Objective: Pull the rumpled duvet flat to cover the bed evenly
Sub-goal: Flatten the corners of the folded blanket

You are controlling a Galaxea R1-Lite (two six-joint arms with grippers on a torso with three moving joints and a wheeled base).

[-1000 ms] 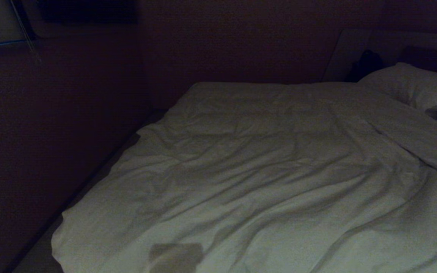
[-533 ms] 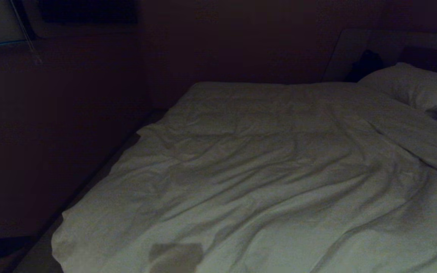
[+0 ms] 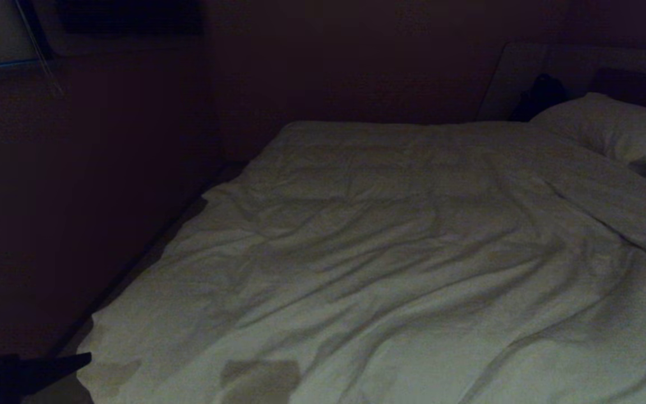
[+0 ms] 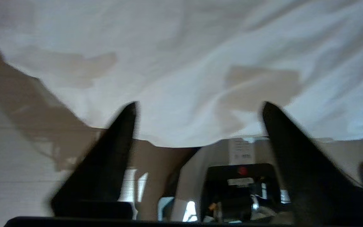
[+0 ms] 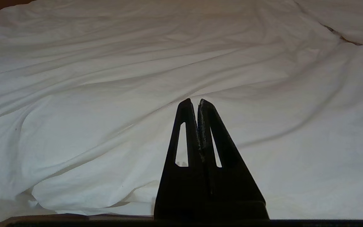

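My left gripper (image 4: 197, 107) shows two dark fingers (image 4: 106, 164) spread wide apart with nothing between them, and its tip pokes into the low left corner of the head view (image 3: 48, 367). My right gripper (image 5: 193, 101) sits with both fingers pressed together, gripping nothing.

Dim bedroom.
Marked by a wide bed (image 3: 149, 314) under a rumpled white duvet (image 3: 390, 269), pillow (image 3: 614, 126) against dark headboard (image 3: 631, 84).
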